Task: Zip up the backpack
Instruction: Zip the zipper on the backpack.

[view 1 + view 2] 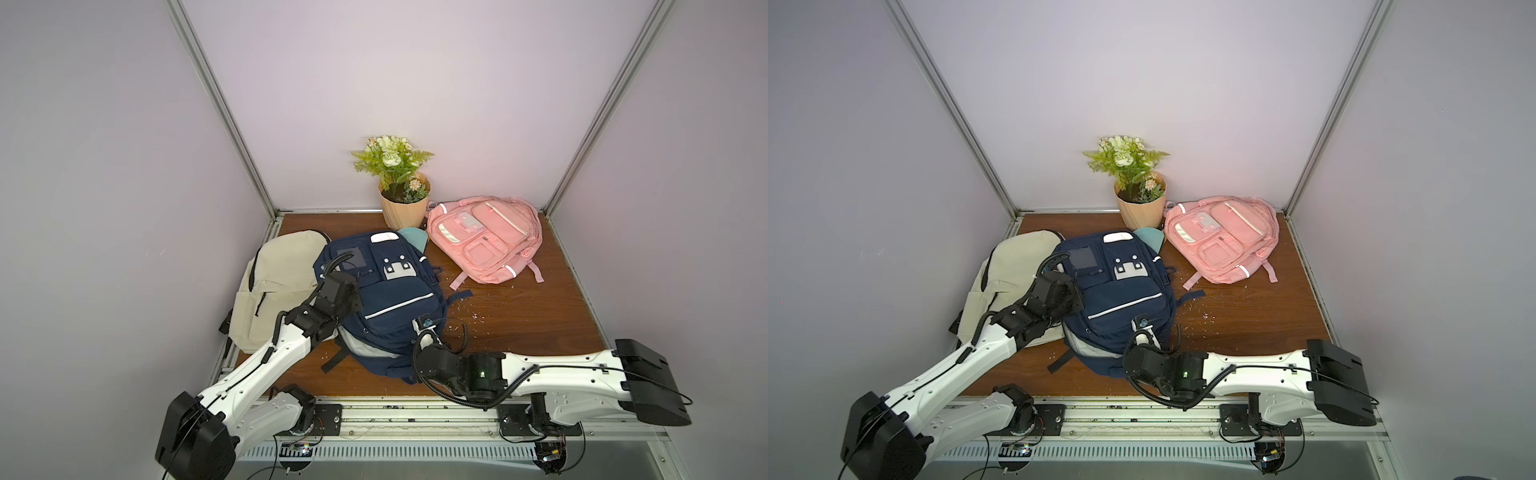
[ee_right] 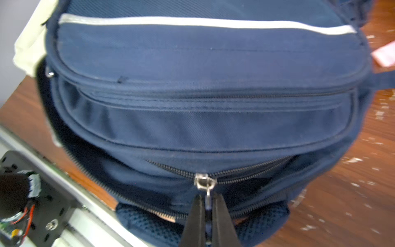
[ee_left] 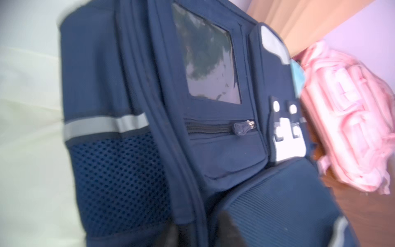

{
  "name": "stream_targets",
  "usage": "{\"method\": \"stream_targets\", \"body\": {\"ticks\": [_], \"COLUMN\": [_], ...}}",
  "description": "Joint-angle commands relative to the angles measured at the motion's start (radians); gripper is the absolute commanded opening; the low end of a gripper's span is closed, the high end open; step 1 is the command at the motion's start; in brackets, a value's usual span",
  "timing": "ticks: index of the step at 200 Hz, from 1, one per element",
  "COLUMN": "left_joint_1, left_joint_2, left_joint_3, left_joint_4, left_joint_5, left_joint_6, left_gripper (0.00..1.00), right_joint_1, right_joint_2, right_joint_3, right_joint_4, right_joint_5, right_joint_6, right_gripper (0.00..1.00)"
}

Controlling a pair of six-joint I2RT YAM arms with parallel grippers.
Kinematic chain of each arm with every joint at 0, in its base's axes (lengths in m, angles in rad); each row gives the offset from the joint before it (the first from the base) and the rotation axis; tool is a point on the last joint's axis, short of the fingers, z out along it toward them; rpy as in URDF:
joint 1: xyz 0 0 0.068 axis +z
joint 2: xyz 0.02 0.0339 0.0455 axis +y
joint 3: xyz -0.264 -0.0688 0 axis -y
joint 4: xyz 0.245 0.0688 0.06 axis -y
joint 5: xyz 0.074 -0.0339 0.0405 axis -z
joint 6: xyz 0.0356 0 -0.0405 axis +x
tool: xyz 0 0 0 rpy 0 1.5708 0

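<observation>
Three backpacks lie flat on a brown wooden bench (image 1: pixel 519 332) walled in by pale panels. At the middle of the bench, reaching toward its near edge, is the navy backpack (image 1: pixel 390 299), front side up and with its top end facing the robot; its left side overlaps a cream backpack (image 1: pixel 274 286) that lies along the left edge. A pink backpack (image 1: pixel 486 237) sits in the far right corner, and a potted plant (image 1: pixel 403 203) stands at the middle of the far edge, with a small teal item (image 1: pixel 415 239) between the pot and the navy bag. White flecks are scattered on the wood to the right of the navy bag. The right gripper (image 2: pixel 207 198) is at the navy bag's near end, its two black fingers (image 2: pixel 197 216) clenched together on the metal zipper pull (image 2: pixel 207 201) that hangs from a silver slider (image 2: pixel 204 181) on the main zip. In both top views the main opening gapes beside it, showing pale lining (image 1: pixel 361 345). The left gripper (image 1: pixel 353 301) is against the navy bag's left side, near a mesh pocket (image 3: pixel 119 177) and a grey reflective stripe; its wrist view is blurred, so I cannot tell whether its fingers are apart or gripping anything
</observation>
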Motion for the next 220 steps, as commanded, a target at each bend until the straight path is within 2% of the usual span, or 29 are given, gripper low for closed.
{"method": "stream_targets", "body": {"ticks": [1,14,21,38,62,88,120,150,174,198,220], "left_joint_1": [0.026,0.026,0.021,-0.041,-0.133,-0.145,-0.153,-0.155,-0.155,-0.156,-0.155], "left_joint_2": [-0.06,-0.091,-0.11,-0.191,-0.334,-0.429,-0.449,-0.409,-0.364,-0.344,-0.339], "left_joint_3": [-0.028,-0.036,-0.041,-0.092,-0.193,-0.269,-0.294,-0.31,-0.353,-0.361,-0.331], "left_joint_4": [0.015,-0.066,-0.103,-0.169,-0.202,-0.21,-0.188,-0.102,-0.027,-0.016,-0.058], "left_joint_5": [-0.095,-0.051,-0.024,-0.016,0.01,0.091,0.117,0.163,0.206,0.199,0.14], "left_joint_6": [-0.033,-0.033,-0.023,-0.094,-0.209,-0.283,-0.286,-0.267,-0.273,-0.276,-0.276], "left_gripper": [0.58,0.68,0.7,0.73,0.75,0.75,0.76,0.73,0.66,0.55,0.4], "right_joint_1": [0.008,0.008,0.007,0.007,0.004,0.0,-0.005,-0.005,-0.006,-0.006,-0.006], "right_joint_2": [0.055,0.095,0.113,0.146,0.171,0.185,0.186,0.183,0.18,0.172,0.157], "right_joint_3": [0.076,0.109,0.126,0.15,0.153,0.153,0.153,0.149,0.142,0.137,0.128], "right_joint_4": [0.039,0.052,0.056,0.067,0.091,0.098,0.102,0.103,0.104,0.094,0.079], "right_joint_5": [-0.02,-0.036,-0.044,-0.059,-0.073,-0.077,-0.086,-0.093,-0.093,-0.086,-0.077], "right_joint_6": [-0.036,-0.056,-0.067,-0.083,-0.088,-0.09,-0.1,-0.1,-0.099,-0.09,-0.086], "right_gripper": [0.0,0.0,0.0,0.0,0.0,0.0,0.0,0.0,0.0,0.0,0.0]}}
